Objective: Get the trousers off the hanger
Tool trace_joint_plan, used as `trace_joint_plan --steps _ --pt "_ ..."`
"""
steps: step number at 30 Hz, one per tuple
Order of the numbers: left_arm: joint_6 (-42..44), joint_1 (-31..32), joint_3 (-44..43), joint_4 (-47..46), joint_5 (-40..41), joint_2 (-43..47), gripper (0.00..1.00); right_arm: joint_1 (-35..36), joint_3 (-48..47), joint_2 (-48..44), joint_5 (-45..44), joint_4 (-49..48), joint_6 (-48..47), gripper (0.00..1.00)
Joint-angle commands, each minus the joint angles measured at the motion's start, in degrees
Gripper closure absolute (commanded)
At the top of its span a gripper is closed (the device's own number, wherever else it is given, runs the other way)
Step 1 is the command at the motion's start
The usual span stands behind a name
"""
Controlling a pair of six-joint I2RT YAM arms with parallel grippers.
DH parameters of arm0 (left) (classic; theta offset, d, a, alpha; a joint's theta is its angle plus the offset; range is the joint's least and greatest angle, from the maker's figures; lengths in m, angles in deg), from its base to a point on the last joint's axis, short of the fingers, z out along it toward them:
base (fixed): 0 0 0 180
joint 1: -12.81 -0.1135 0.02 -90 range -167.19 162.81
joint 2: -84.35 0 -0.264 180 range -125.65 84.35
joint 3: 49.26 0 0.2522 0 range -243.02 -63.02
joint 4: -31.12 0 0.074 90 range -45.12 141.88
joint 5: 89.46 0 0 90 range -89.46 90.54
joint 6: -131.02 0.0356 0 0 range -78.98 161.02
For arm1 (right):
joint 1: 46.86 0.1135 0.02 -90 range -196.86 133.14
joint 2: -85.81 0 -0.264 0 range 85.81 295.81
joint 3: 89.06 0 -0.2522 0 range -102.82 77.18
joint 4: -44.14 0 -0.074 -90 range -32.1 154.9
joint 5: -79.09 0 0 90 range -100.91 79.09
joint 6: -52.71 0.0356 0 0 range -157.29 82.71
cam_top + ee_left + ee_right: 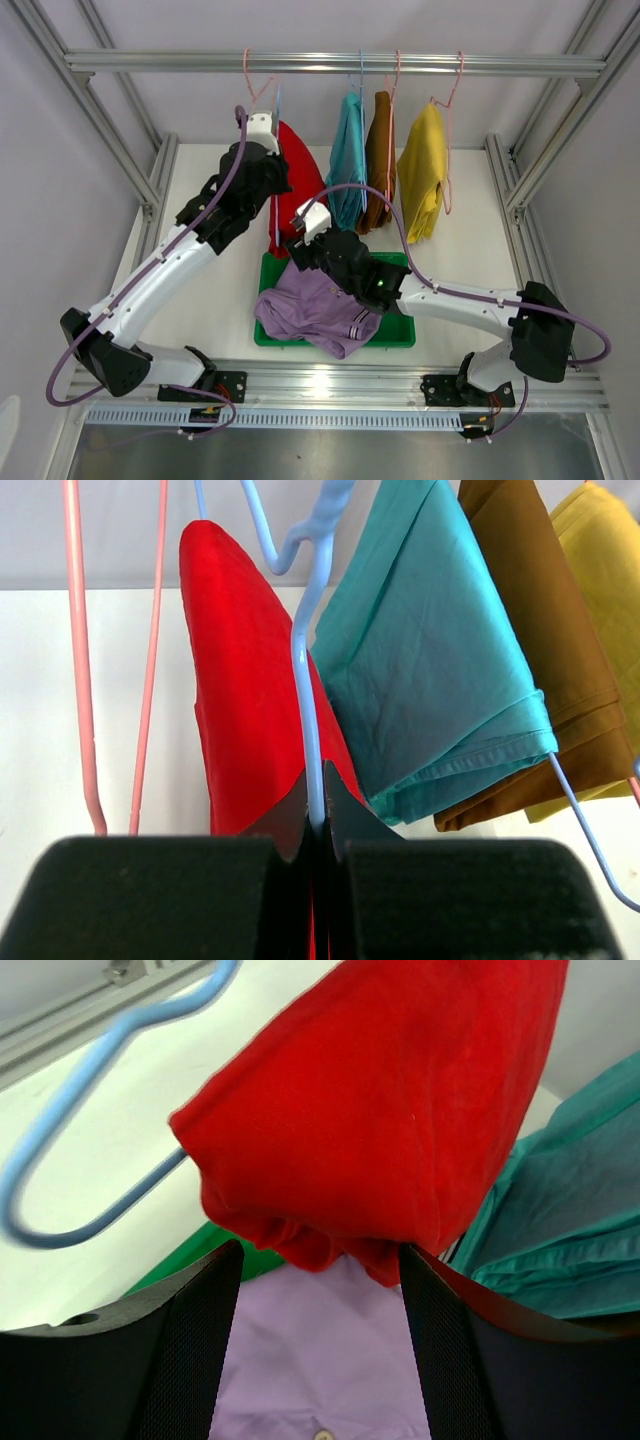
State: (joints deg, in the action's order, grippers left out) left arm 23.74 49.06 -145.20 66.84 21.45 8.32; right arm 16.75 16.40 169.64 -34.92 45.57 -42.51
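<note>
The red trousers [297, 165] hang on a blue hanger [305, 650] from the rail. My left gripper [316, 815] is shut on that hanger's wire, just in front of the red cloth [245, 700]. My right gripper [320, 1255] is open, one finger on each side of the lower end of the red trousers [380, 1110]. From above, the right gripper [295, 243] is at the bottom hem of the red pair. Teal [348, 160], brown [379, 160] and yellow [423, 170] trousers hang further right. The lilac trousers [315, 310] lie in the green tray [395, 335].
An empty pink hanger [85, 680] hangs left of the red pair. The aluminium rail [330, 62] spans the back and frame posts stand at both sides. The teal pair [560, 1220] hangs close to my right gripper's right finger.
</note>
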Motion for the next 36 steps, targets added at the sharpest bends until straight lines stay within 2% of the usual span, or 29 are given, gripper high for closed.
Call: trace_joint_plan --steps 1,11,15,22,26,31,36 --pt "1.98 0.75 -0.18 -4.38 1.42 3.17 1.00 -0.77 -2.42 1.94 -3.05 -6.82 -2.61 0.32" --pt "3.04 0.75 1.14 -4.82 0.80 3.61 1.00 -1.30 -2.59 8.01 -9.03 -17.53 -8.14 0.32" --pt "3.39 0.75 1.48 -4.91 0.71 3.78 1.00 -0.95 -2.16 8.54 -9.91 -18.07 -8.06 0.31" --pt "3.13 0.75 2.19 -5.17 -0.34 3.78 1.00 -0.33 0.66 7.05 -10.80 -23.08 -8.32 0.20" --pt "3.04 0.75 2.19 -4.99 -0.69 3.96 1.00 -0.86 -0.39 8.79 -10.09 -23.96 -8.94 0.18" --pt "2.69 0.75 2.63 -5.08 -1.48 4.66 0.99 -1.91 -4.00 13.63 -10.97 -26.16 -11.84 0.21" --pt "2.34 0.75 2.89 -4.90 -2.45 5.01 1.00 -4.11 -6.11 18.46 -8.34 -29.84 -13.25 0.32"
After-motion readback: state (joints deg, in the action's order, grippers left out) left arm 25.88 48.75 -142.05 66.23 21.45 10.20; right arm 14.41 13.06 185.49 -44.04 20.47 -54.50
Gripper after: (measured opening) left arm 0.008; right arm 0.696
